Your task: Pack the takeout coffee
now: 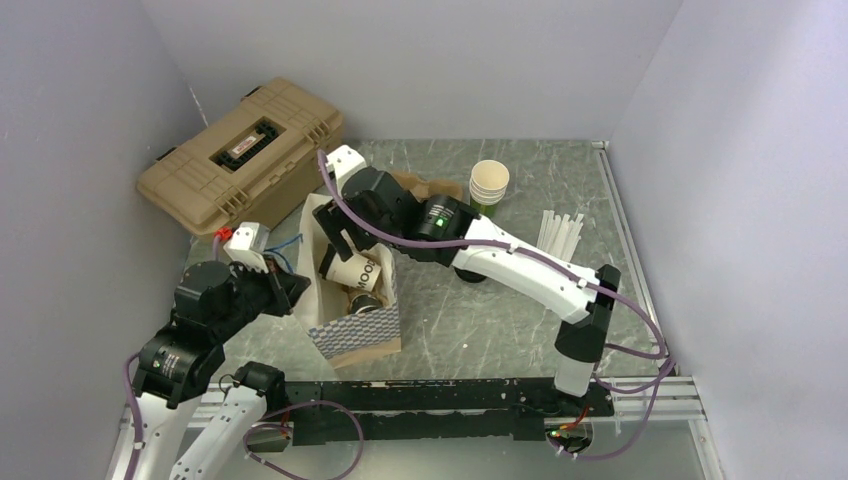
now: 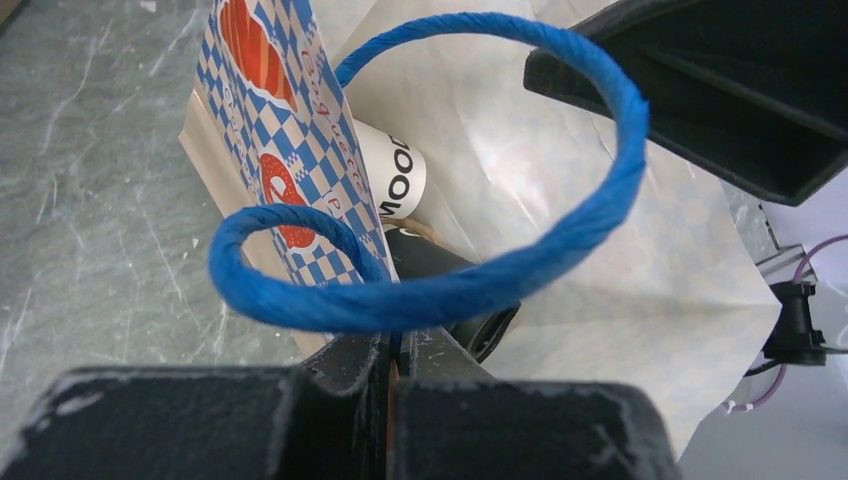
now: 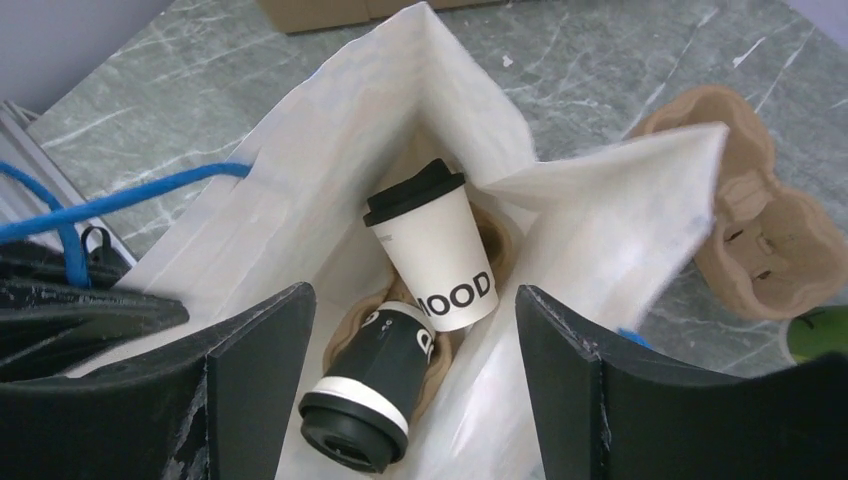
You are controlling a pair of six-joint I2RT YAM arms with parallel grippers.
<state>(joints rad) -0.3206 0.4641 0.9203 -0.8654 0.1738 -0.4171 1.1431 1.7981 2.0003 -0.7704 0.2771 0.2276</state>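
Grey marbled desk [image 1: 480, 330], plain walls all round. Packing looks near the let-go stage: the takeout coffee [image 3: 435, 255] leans inside the paper bag [image 1: 365, 330], with the right tool [image 3: 412, 300] spread wide over it, gripping nothing. The left tool [image 2: 390, 345] is pinched on the blue handle [image 2: 600, 210] (holding the mouth open, I guess). Next move is probably the right tool closing its fingers, since the bag walls crowd both fingers and the only clear room is above.

Bright, even overhead light, soft shadows on the surface [image 1: 470, 320], left claw [image 2: 393, 365] blurred up close, mild glare on the white bag [image 3: 600, 190].
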